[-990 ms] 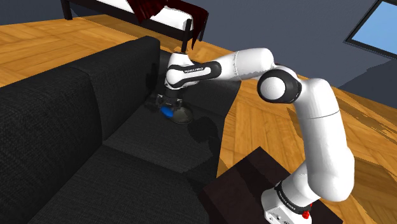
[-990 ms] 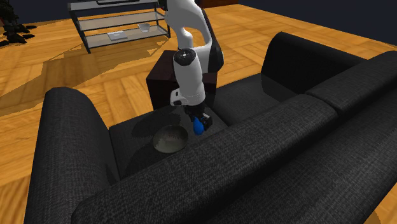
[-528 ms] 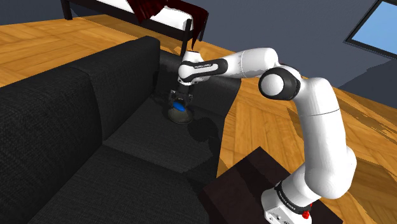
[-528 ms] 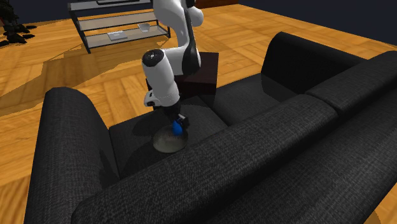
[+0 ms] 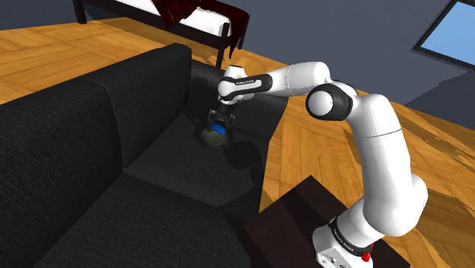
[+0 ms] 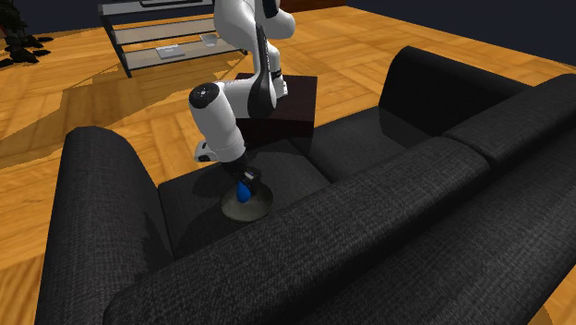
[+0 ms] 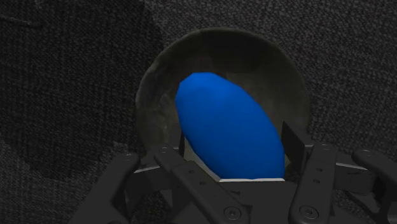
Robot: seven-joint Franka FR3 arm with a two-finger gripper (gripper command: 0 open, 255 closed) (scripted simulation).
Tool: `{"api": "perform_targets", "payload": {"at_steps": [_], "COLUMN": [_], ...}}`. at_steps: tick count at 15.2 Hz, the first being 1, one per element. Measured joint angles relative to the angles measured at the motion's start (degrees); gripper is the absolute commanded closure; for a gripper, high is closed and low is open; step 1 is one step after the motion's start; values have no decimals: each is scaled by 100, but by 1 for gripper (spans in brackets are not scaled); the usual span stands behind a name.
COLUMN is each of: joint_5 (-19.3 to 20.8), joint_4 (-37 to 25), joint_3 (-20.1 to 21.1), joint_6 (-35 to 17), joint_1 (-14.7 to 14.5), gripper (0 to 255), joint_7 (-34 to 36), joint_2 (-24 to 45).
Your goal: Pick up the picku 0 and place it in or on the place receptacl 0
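A blue egg-shaped object (image 7: 229,127) sits clasped between the two black fingers of my gripper (image 7: 238,151). It hangs right over a round grey bowl (image 7: 153,83) that rests on the black sofa seat. In the shoulder view the gripper (image 5: 219,125) points down with the blue object (image 5: 220,130) just above the bowl (image 5: 210,140), near the sofa's far armrest. From the second exterior view the blue object (image 6: 243,192) hangs under the gripper (image 6: 246,185), over the bowl (image 6: 247,210).
The black sofa (image 5: 91,152) has a tall backrest on the shoulder view's left and an armrest (image 6: 102,185) close to the bowl. A dark box stand (image 5: 297,221) holds the arm's base. A shelf rack (image 6: 166,37) stands on the wooden floor behind.
The gripper has carried the blue object sideways along the seat, from beside the bowl to directly over it, and a little lower. The bowl has stayed in place.
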State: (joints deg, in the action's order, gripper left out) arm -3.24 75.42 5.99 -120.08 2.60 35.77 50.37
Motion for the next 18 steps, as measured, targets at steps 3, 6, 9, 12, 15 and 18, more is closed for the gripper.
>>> {"api": "perform_targets", "payload": {"at_steps": [3, 6, 9, 12, 15, 18], "joint_5": [4, 8, 11, 12, 12, 12], "joint_4": [-22, -62, -108, -144, -147, -149], "joint_3": [-5, -11, -15, -16, -16, -16], "joint_6": [-126, -243, -329, -331, -332, -332], "joint_1": [-9, -8, -15, -19, -20, -20], "gripper": [255, 255, 255, 255, 0, 0], "joint_7": [-10, -31, -38, -37, -37, -37], "joint_2": [148, 306, 439, 475, 479, 479]}}
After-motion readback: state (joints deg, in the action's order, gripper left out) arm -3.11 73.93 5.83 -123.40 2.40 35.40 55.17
